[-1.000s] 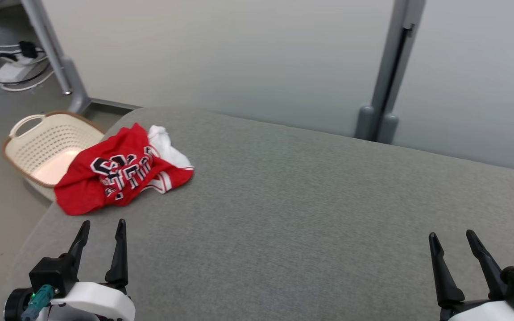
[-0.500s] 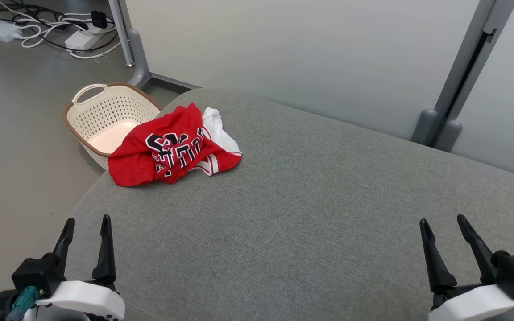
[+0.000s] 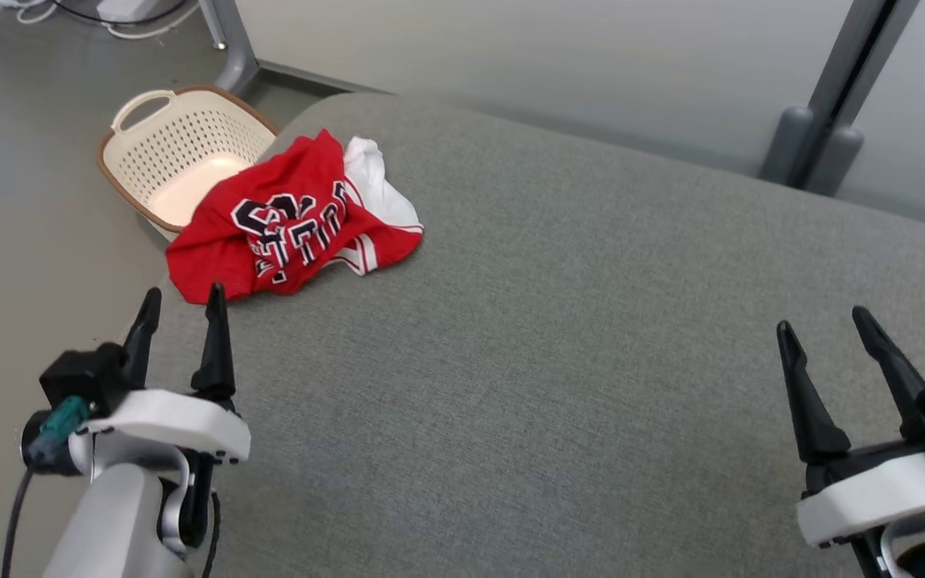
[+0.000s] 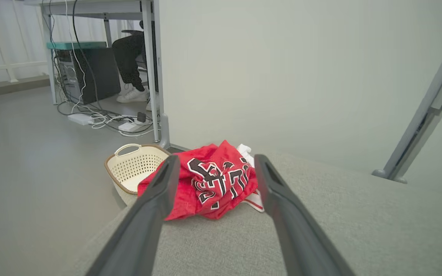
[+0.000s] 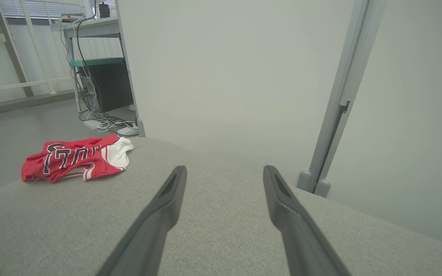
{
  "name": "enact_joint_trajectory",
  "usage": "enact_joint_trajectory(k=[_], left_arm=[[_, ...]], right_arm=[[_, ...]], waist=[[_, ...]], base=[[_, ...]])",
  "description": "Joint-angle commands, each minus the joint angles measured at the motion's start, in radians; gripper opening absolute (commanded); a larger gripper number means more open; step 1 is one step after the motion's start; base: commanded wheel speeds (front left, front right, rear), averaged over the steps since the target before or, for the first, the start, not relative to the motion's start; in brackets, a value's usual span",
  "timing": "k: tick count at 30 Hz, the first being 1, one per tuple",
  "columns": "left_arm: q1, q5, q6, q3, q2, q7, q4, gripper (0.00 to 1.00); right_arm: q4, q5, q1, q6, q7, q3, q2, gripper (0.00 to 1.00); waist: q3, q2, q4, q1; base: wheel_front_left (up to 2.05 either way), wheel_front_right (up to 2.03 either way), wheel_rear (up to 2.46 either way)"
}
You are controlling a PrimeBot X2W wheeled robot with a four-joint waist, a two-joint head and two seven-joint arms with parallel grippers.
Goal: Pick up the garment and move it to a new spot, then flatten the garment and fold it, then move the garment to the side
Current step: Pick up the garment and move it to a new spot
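Head view: the crumpled red jersey (image 3: 294, 221) lies at the grey cushion's (image 3: 559, 321) far left corner, long side slanting near-left to far-right, white end farthest, by a cream basket (image 3: 153, 136). The left claw (image 3: 185, 291), spread, sits near it; the right claw (image 3: 822, 319), spread, is well apart. Left wrist view: the jersey is straight ahead between the fingers. Right wrist view: the jersey is far left.

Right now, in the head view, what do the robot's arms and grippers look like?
The left gripper and right gripper each have two long, tapering black jaws on a white moulded wrist shell. The left also shows a teal connector, a dark cable and a pale grey forearm.
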Motion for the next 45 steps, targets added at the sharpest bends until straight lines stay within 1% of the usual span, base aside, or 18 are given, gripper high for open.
enact_joint_trajectory(k=[1, 5, 10, 14, 18, 19, 20, 21, 22, 24, 27, 33, 36, 41, 42, 43, 44, 45], left_arm=[[-0.052, -0.010, -0.014, 0.006, -0.002, -0.003, 0.031, 1.00], [-0.190, -0.047, -0.048, 0.029, -0.006, -0.006, 0.193, 1.00], [-0.360, -0.082, -0.083, 0.055, 0.003, -0.008, 0.424, 1.00], [-0.467, -0.092, -0.091, 0.068, 0.029, -0.008, 0.596, 1.00], [-0.540, -0.108, -0.091, 0.086, 0.051, -0.009, 0.711, 1.00], [-0.549, -0.108, -0.094, 0.088, 0.057, -0.009, 0.728, 0.92], [-0.557, -0.102, -0.085, 0.092, 0.069, -0.007, 0.731, 0.45], [-0.559, -0.101, -0.087, 0.096, 0.071, -0.007, 0.730, 0.00], [-0.557, -0.098, -0.090, 0.100, 0.072, -0.007, 0.722, 0.00], [-0.538, -0.077, -0.077, 0.112, 0.085, -0.008, 0.678, 0.00], [-0.486, -0.037, -0.061, 0.134, 0.083, -0.008, 0.581, 0.00], [-0.312, 0.038, -0.061, 0.207, 0.057, -0.008, 0.332, 0.00], [-0.206, 0.080, -0.053, 0.237, 0.029, -0.009, 0.194, 0.00], [-0.020, 0.146, -0.049, 0.219, -0.026, -0.009, -0.012, 0.00], [0.017, 0.155, -0.048, 0.210, -0.034, -0.009, -0.047, 0.00], [0.092, 0.170, -0.046, 0.185, -0.048, -0.008, -0.102, 0.00], [0.092, 0.170, -0.046, 0.185, -0.048, -0.008, -0.102, 0.00], [0.122, 0.181, -0.049, 0.169, -0.050, 0.000, -0.133, 0.00]], right_arm=[[-0.016, -0.009, -0.029, 0.000, 0.011, 0.002, -0.015, 1.00], [-0.060, -0.023, -0.101, 0.000, 0.039, 0.012, -0.039, 1.00], [-0.070, -0.029, -0.167, 0.000, 0.043, 0.008, -0.047, 1.00], [-0.067, -0.041, -0.195, 0.000, 0.034, 0.009, -0.050, 1.00], [-0.059, -0.045, -0.204, 0.000, 0.025, 0.004, -0.048, 1.00], [-0.058, -0.046, -0.205, 0.000, 0.022, 0.002, -0.046, 1.00], [-0.057, -0.048, -0.205, 0.000, 0.021, 0.000, -0.045, 1.00], [-0.056, -0.048, -0.203, 0.000, 0.020, -0.003, -0.043, 1.00], [-0.055, -0.049, -0.202, 0.000, 0.020, -0.006, -0.042, 1.00], [-0.052, -0.052, -0.199, 0.000, 0.014, -0.012, -0.040, 1.00], [-0.039, -0.053, -0.191, 0.000, 0.003, -0.017, -0.033, 1.00], [0.010, -0.030, -0.155, 0.000, -0.031, -0.003, -0.012, 1.00], [0.037, -0.017, -0.130, 0.000, -0.052, 0.009, 0.000, 1.00], [0.075, 0.006, -0.084, 0.000, -0.077, 0.024, 0.021, 1.00], [0.082, 0.009, -0.076, 0.000, -0.085, 0.035, 0.023, 1.00], [0.102, 0.022, -0.058, 0.000, -0.095, 0.053, 0.027, 1.00], [0.102, 0.022, -0.058, 0.000, -0.095, 0.053, 0.027, 1.00], [0.107, 0.027, -0.047, 0.000, -0.098, 0.057, 0.028, 1.00]], waist=[[0.147, -0.0001, -0.095, 0.0000], [0.272, -0.0001, -0.154, 0.0000], [0.379, -0.0001, -0.208, 0.0000], [0.427, -0.0001, -0.234, 0.0000], [0.446, -0.0001, -0.246, 0.0000], [0.447, -0.0001, -0.247, 0.0000], [0.447, -0.0001, -0.247, 0.0000], [0.446, -0.0001, -0.246, 0.0000], [0.445, -0.0001, -0.244, 0.0000], [0.434, -0.0001, -0.241, 0.0000], [0.405, -0.0001, -0.237, 0.0000], [0.282, -0.0001, -0.245, 0.0000], [0.206, -0.0001, -0.255, 0.0000], [0.087, -0.0001, -0.284, 0.0000], [0.062, -0.0001, -0.294, 0.0000], [0.016, -0.0001, -0.316, 0.0000], [0.016, -0.0001, -0.316, 0.0000], [-0.002, -0.0001, -0.326, 0.0000]], base=[[0.00, 0.00, 0.00], [0.00, 0.00, 0.00], [0.00, 0.00, 0.00], [0.00, 0.00, 0.00], [0.00, 0.00, 0.00], [0.00, 0.00, 0.00], [0.00, 0.00, 0.00], [0.00, 0.00, 0.00], [0.00, 0.00, 0.00], [0.00, 0.00, 0.00], [0.00, 0.00, 0.00], [0.00, 0.00, 0.00], [0.00, 0.00, 0.00], [0.00, 0.00, 0.00], [0.00, 0.00, 0.00], [0.00, 0.00, 0.00], [0.00, 0.00, 0.00], [0.00, 0.00, 0.00]])
